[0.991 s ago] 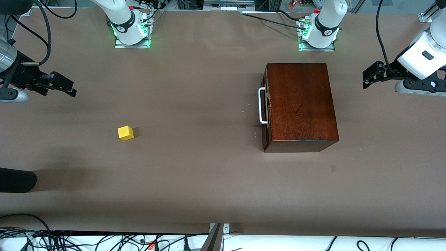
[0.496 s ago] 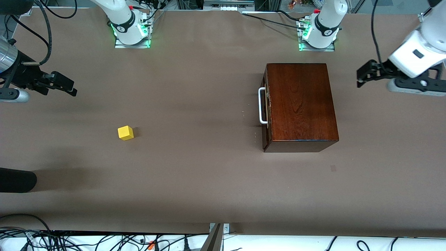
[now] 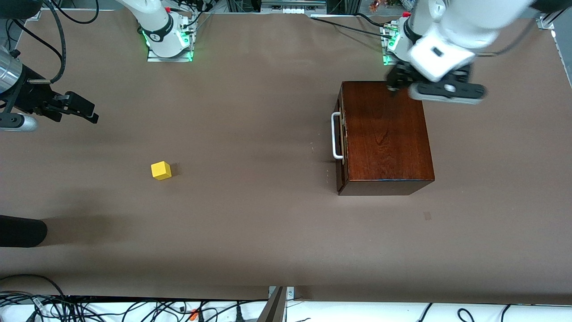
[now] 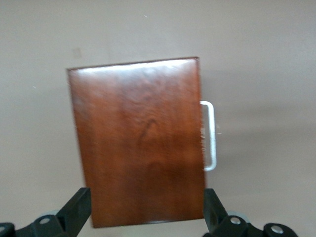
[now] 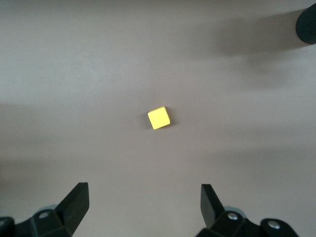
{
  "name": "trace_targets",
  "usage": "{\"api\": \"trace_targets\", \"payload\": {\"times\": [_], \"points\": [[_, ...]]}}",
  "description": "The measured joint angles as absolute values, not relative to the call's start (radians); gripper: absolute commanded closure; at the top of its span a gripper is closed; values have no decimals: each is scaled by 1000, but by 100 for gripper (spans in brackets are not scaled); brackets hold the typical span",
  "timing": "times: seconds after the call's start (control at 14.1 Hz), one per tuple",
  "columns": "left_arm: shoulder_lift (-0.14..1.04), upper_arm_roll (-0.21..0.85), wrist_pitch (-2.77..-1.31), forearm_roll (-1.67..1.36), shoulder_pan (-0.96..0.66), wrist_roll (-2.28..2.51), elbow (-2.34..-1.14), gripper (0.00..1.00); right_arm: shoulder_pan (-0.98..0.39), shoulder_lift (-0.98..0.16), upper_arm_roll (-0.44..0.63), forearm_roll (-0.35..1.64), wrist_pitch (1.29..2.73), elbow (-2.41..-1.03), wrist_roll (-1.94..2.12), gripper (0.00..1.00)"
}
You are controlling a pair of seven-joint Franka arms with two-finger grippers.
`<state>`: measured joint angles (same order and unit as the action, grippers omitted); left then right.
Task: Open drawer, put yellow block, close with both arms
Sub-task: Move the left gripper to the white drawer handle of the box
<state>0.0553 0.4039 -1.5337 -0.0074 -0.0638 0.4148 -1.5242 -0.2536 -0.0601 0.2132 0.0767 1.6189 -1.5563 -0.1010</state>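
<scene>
Drawer [image 3: 340,136] seemingly shut; left tool [image 3: 395,85] over box [image 3: 384,134] edge

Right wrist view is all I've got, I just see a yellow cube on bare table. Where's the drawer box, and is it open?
Observer: The wooden box sits toward the left arm's end of the table, and its drawer is shut, the front flush with the box.
Operator: Which way does the handle point?
Observer: The white handle faces the right arm's end of the table, toward the yellow block.
Operator: Where's the left gripper?
Observer: The left gripper is in the air over the box's top, at the edge nearest the arm bases, fingers open.
Operator: And mine?
Observer: The right gripper waits open over bare table, not above the block.
</scene>
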Motion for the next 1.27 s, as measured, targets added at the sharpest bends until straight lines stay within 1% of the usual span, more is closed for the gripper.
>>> {"api": "trace_targets", "payload": {"times": [0.14,0.28,0.42,0.71,0.92,1.27], "points": [[66,480,-1540,-6,-71,510,-1524,0,-254,-60,214,77,1619,-1556,-101,0],[88,528,-1552,13,-109,603,-1521,0,-253,-60,214,77,1619,-1556,-101,0],[132,537,-1557,74,-193,704,-1515,0,-254,-60,214,77,1619,-1556,-101,0],[290,540,-1582,230,-369,906,-1480,0,-254,-60,214,77,1618,-1556,-101,0],[393,538,-1645,299,-399,943,-1466,0,-254,-60,214,77,1618,-1556,-101,0],[522,531,-1721,415,-398,963,-1466,0,-254,-60,214,77,1618,-1556,-93,0]]}}
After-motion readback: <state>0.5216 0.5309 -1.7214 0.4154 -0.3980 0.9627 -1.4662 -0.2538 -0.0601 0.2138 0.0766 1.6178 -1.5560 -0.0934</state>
